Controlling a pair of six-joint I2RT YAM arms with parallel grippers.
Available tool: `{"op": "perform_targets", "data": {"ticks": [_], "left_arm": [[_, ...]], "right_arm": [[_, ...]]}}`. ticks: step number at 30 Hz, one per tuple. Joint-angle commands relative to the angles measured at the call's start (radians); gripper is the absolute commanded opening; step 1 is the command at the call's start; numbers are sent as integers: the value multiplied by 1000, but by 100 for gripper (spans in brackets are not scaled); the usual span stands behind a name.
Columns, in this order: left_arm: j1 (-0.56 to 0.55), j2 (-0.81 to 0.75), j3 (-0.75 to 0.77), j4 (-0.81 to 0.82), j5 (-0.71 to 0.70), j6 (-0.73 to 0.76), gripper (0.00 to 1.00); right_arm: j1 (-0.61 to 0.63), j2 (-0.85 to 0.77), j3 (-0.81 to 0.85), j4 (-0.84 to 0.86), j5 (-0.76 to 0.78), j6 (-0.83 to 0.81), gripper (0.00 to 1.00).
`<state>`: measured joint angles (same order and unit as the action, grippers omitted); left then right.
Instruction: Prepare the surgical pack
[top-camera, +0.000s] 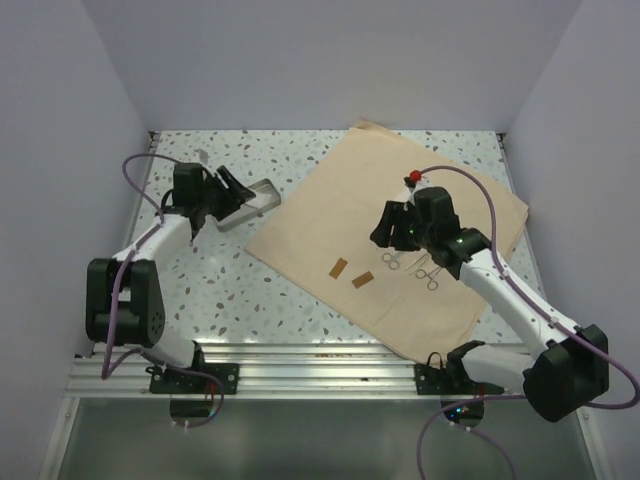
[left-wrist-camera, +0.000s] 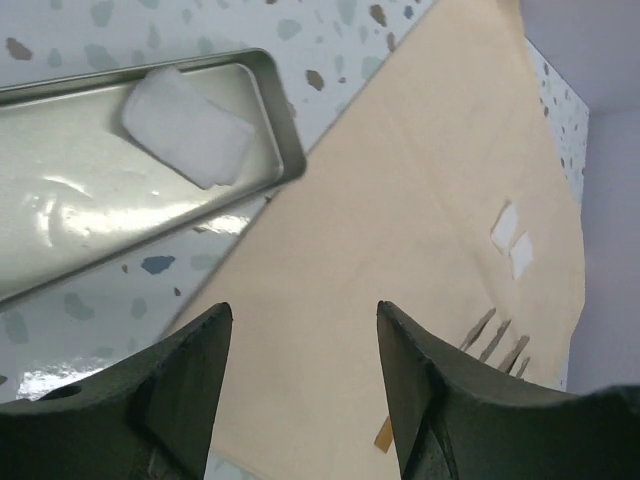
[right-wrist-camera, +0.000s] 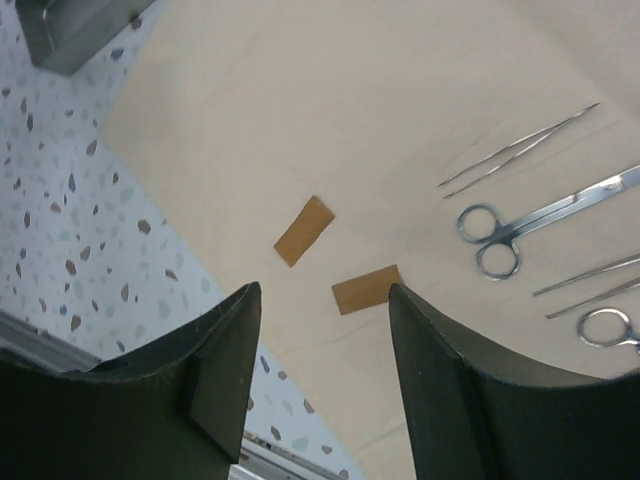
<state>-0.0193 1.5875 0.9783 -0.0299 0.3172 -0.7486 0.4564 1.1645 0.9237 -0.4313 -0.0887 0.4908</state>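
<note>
The tan cloth sheet (top-camera: 400, 230) lies flat on the speckled table, also in the left wrist view (left-wrist-camera: 400, 250) and right wrist view (right-wrist-camera: 380, 110). Silver scissors (right-wrist-camera: 520, 225) and forceps (right-wrist-camera: 515, 150) lie on it near the right gripper (top-camera: 385, 232), which hovers open above the cloth (right-wrist-camera: 322, 300). Two brown strips (top-camera: 348, 273) lie on the cloth's near part. A small steel tray (top-camera: 250, 200) sits off the cloth at the left, holding a white pad (left-wrist-camera: 187, 128). The left gripper (top-camera: 228, 190) is open, its tips over the tray.
White walls close in the table on three sides. A metal rail (top-camera: 300, 365) runs along the near edge. A red-tipped item (top-camera: 412, 178) shows by the right arm's cable. Two white patches (left-wrist-camera: 512, 240) lie on the cloth.
</note>
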Motion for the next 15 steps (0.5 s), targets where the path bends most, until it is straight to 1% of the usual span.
{"op": "perform_targets", "data": {"ticks": [1, 2, 3, 4, 5, 6, 7, 10, 12, 13, 15], "left_arm": [[-80, -165, -59, -44, -69, 92, 64], [-99, -237, -75, -53, -64, 109, 64], [-119, -271, -91, -57, -64, 115, 65], [-149, -344, -134, -56, -56, 123, 65], [-166, -380, -159, -45, -29, 124, 65], [-177, -415, -186, -33, -11, 121, 65], [-192, -482, -243, -9, 6, 112, 65], [-203, -588, -334, 15, 57, 100, 65], [-203, -619, -361, 15, 83, 101, 65], [-205, -633, -366, 15, 92, 103, 65], [-208, -636, -372, 13, 115, 103, 65]], "right_arm": [[-109, 44, -19, 133, 95, 83, 56], [-143, 61, -25, 149, 90, 92, 55], [-204, 92, -22, 172, 90, 95, 53], [-231, 112, -17, 177, 90, 91, 52], [-255, 130, -11, 189, 99, 83, 51], [-303, 167, -6, 207, 118, 69, 48], [-329, 187, -3, 216, 122, 66, 46], [-424, 286, 4, 281, 90, 77, 44], [-456, 351, 35, 310, 57, 77, 44], [-491, 412, 47, 318, 38, 74, 46], [-519, 463, 82, 344, 38, 72, 49]]}}
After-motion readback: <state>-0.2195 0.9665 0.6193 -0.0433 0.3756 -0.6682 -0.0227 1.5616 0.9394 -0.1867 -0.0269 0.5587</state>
